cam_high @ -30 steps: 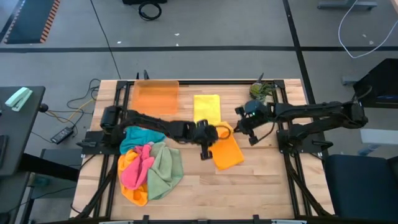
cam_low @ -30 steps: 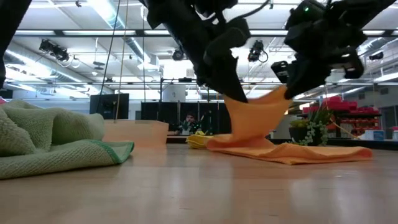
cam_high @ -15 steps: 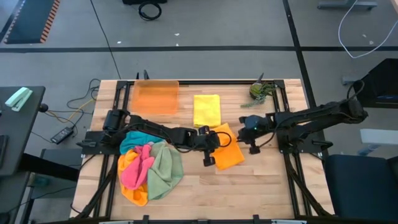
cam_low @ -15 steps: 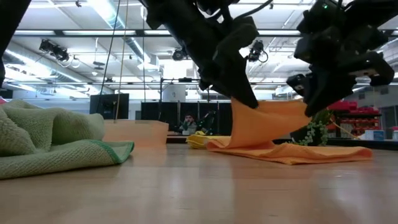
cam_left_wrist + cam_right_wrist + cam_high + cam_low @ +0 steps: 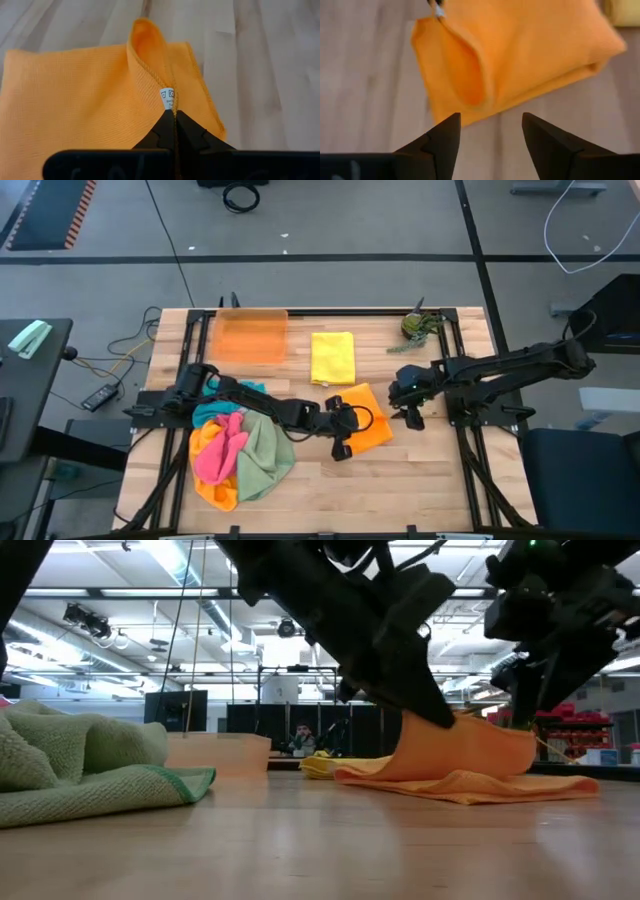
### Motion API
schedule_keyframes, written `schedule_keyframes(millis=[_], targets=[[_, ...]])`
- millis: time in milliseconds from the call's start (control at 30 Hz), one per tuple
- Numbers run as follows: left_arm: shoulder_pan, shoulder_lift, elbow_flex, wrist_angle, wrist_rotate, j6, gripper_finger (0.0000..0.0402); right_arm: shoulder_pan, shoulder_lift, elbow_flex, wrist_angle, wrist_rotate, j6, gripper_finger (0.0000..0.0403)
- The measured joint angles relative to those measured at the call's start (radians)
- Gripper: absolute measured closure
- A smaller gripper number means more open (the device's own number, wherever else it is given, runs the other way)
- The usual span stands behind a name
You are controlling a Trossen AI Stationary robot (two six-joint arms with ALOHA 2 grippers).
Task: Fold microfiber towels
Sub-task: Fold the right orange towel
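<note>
Near the middle of the wooden tabletop (image 5: 420,480), the left gripper (image 5: 341,448) has its jaws clamped on the hem of the orange towel (image 5: 368,420), right beside the small white tag (image 5: 167,98). Just beside that towel's other edge, the right gripper (image 5: 411,416) hangs with its jaws apart and nothing between them. A folded yellow towel (image 5: 333,357) lies near an orange tray (image 5: 251,335), and a heap of unfolded towels (image 5: 240,455) sits under the left arm.

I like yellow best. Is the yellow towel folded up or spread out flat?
Folded: the yellow towel lies as a neat narrow rectangle beside the orange tray.
</note>
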Motion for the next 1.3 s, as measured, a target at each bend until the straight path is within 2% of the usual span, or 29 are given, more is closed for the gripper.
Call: schedule_keyframes(millis=[267, 400, 500, 600, 733, 800, 967, 1200, 1300], targets=[[-0.018, 0.065, -0.001, 0.099, -0.026, -0.021, 0.0396, 0.119, -0.006, -0.003, 0.005, 0.008, 0.101, 0.0194], [-0.032, 0.087, 0.000, 0.128, -0.023, -0.019, 0.0396, 0.156, -0.009, -0.003, 0.020, 0.075, 0.148, 0.0201], [-0.046, 0.105, 0.004, 0.170, -0.023, -0.019, 0.0396, 0.177, -0.001, -0.003, 0.033, 0.165, 0.210, 0.0213], [-0.061, 0.115, 0.000, 0.181, -0.022, -0.019, 0.0396, 0.198, 0.013, -0.004, 0.042, 0.209, 0.237, 0.0256], [-0.069, 0.124, 0.002, 0.183, -0.020, -0.027, 0.0396, 0.222, 0.039, -0.005, 0.051, 0.208, 0.243, 0.0361], [-0.068, 0.124, 0.002, 0.184, -0.021, -0.034, 0.0396, 0.234, 0.063, -0.005, 0.064, 0.208, 0.247, 0.0391], [-0.065, 0.124, 0.002, 0.187, -0.021, -0.035, 0.0385, 0.264, 0.144, -0.041, 0.175, 0.208, 0.268, 0.0398], [-0.066, 0.124, 0.002, 0.184, 0.034, -0.045, 0.0394, 0.301, 0.186, -0.041, 0.183, 0.206, 0.289, 0.0400], [-0.066, 0.124, 0.002, 0.188, 0.037, -0.045, 0.0382, 0.328, 0.210, -0.041, 0.183, 0.206, 0.290, 0.0400]])
